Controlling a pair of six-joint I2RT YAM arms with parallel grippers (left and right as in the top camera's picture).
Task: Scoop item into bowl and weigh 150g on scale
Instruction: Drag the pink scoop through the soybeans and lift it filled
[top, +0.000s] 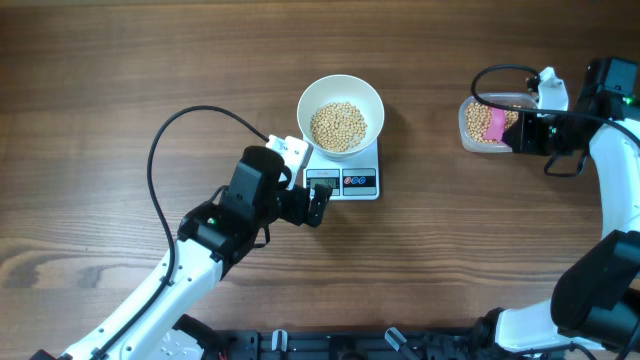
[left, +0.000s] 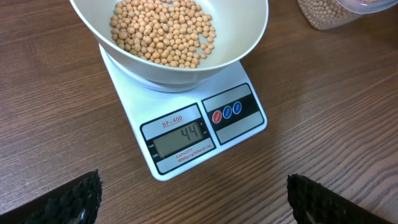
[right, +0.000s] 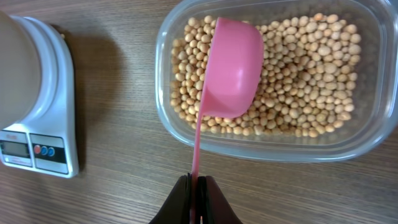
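I see the white bowl (top: 372, 100), round, deep and smooth-walled, standing on the scale (top: 345, 182), with a low heap of small tan beans (top: 338, 126) in its bottom. The scale is a flat white square, and from the left wrist its grey display reads 44 beside a dark button panel. Well apart to my right, a clear rectangular tub (top: 470, 135) with rounded corners holds more of the same beans. My right gripper (right: 198, 193) is clamped tight on the thin handle of a pink scoop (right: 231, 74), whose smooth cup sits over the tub's beans; I cannot tell if it is loaded. My left gripper (left: 199, 199) hangs spread wide, holding nothing, just in front of the scale's display edge. Everything rests on a dark wood-grain table (top: 120, 80), with nothing between scale and tub.
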